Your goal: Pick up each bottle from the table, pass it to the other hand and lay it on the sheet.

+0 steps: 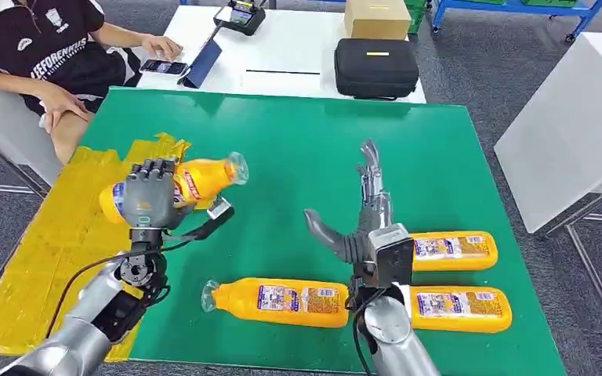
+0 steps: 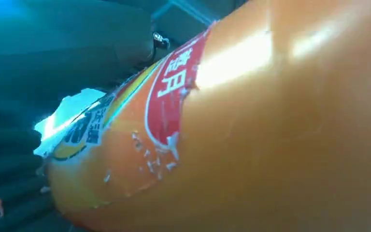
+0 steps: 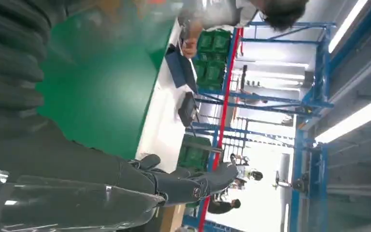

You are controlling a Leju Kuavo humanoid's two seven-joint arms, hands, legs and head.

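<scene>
The left hand (image 1: 150, 197) held an orange bottle (image 1: 196, 180) above the seam where the yellow sheet (image 1: 55, 235) met the green table (image 1: 298, 157). Its dark fingers (image 1: 153, 168) were wrapped over the labelled middle of the bottle, whose base stuck out on the sheet side while its clear-capped neck pointed toward the table's centre and tilted slightly upward. In the left wrist view the bottle's orange body (image 2: 270, 145) sat hard against the camera, its torn red-and-white label showing. The right hand (image 1: 364, 211) hovered over the green table with nothing in it, fingers stretched forward and thumb spread out to the side, well apart from the held bottle. Three more orange bottles lay on their sides on the table: one (image 1: 282, 301) near the front edge and two (image 1: 455, 251) (image 1: 458, 307) beside the right forearm.
</scene>
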